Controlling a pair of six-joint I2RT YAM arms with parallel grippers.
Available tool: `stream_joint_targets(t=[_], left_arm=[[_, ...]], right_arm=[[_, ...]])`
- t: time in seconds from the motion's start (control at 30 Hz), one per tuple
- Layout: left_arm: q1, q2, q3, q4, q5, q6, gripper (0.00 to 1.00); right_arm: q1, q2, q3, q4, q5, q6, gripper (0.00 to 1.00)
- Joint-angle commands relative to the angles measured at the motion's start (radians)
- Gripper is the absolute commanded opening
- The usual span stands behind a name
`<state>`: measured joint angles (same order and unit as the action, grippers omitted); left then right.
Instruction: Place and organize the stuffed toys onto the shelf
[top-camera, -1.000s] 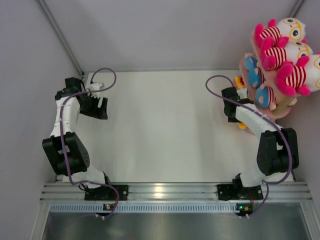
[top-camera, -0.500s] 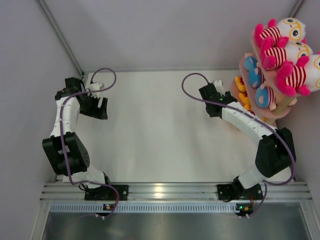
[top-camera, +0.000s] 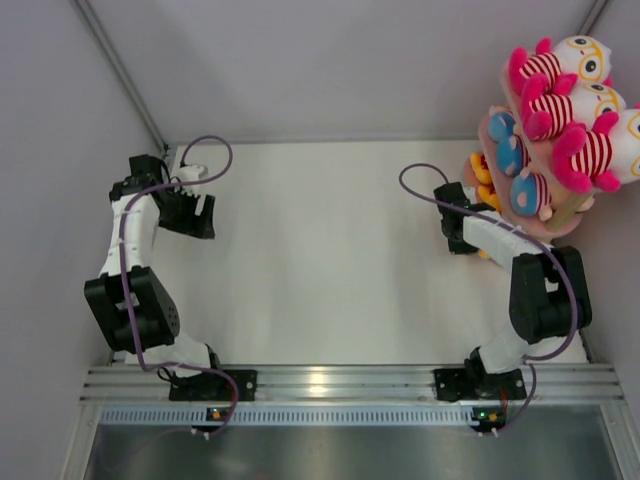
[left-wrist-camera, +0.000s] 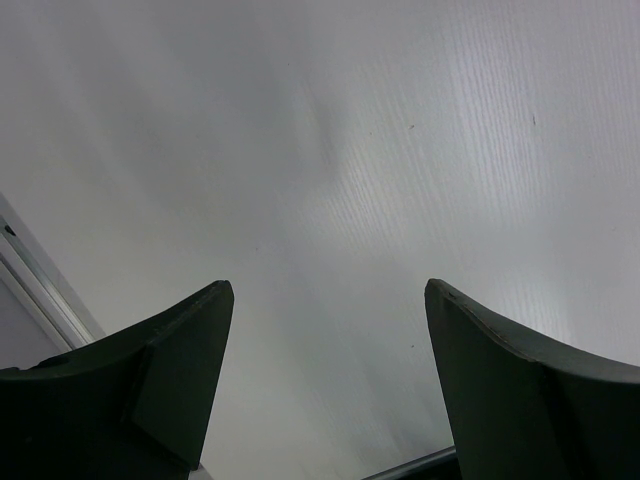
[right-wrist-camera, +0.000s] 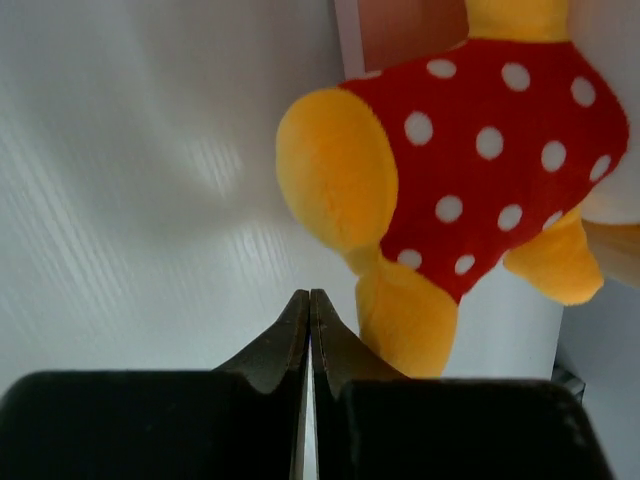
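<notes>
The shelf (top-camera: 560, 222), a pink stand of oval boards, rises in the far right corner. White-pink striped stuffed toys (top-camera: 572, 72) lie on its top board and blue ones (top-camera: 510, 152) on the middle board. Orange ones (top-camera: 483, 176) sit low down. My right gripper (top-camera: 457, 234) is just left of the shelf's foot, shut and empty. In the right wrist view its fingertips (right-wrist-camera: 309, 293) meet close beside an orange toy in a red polka-dot outfit (right-wrist-camera: 480, 170), under a pink board (right-wrist-camera: 400, 30). My left gripper (top-camera: 190, 215) hangs open over bare table at the far left, nothing between its fingers (left-wrist-camera: 328, 290).
White walls close in the table on the left, back and right, with a grey frame post (top-camera: 120, 70) in the back left corner. An aluminium rail (top-camera: 340, 385) carrying both arm bases runs along the near edge. Purple cables (top-camera: 215, 150) loop off each wrist.
The right gripper swung left away from the shelf, then came back towards its foot, and its jaws went from open to shut with nothing in them. The left arm has not moved.
</notes>
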<state>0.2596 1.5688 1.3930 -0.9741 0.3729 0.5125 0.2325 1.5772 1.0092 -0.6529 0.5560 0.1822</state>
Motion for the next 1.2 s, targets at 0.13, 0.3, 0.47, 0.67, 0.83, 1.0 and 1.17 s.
stream_joint_targets(t=[0.13,0.3,0.47,0.67,0.83,1.0,1.17], left_arm=[[0.006,-0.052,-0.005,-0.009,-0.011,0.015,0.84],[0.006,-0.052,-0.006,-0.009,-0.022,0.020,0.84],[0.004,-0.049,-0.003,-0.009,-0.032,0.021,0.84],[0.006,-0.050,-0.009,-0.009,-0.031,0.020,0.84],[0.006,-0.049,-0.005,-0.009,-0.029,0.008,0.84],[0.006,-0.053,0.003,-0.009,-0.043,-0.015,0.84],[0.004,-0.070,-0.003,-0.011,-0.051,-0.048,0.86]], right_arm=[[-0.045,0.134,0.137,0.145,0.065,-0.122,0.00],[-0.076,0.188,0.177,0.153,0.128,-0.086,0.00],[-0.101,0.207,0.207,0.174,0.156,-0.069,0.00],[-0.104,0.205,0.220,0.177,0.118,-0.076,0.00],[-0.036,0.173,0.203,0.188,0.114,-0.127,0.25],[0.076,0.048,0.180,0.208,0.136,-0.142,1.00],[0.295,-0.112,0.106,0.316,0.070,-0.237,0.99]])
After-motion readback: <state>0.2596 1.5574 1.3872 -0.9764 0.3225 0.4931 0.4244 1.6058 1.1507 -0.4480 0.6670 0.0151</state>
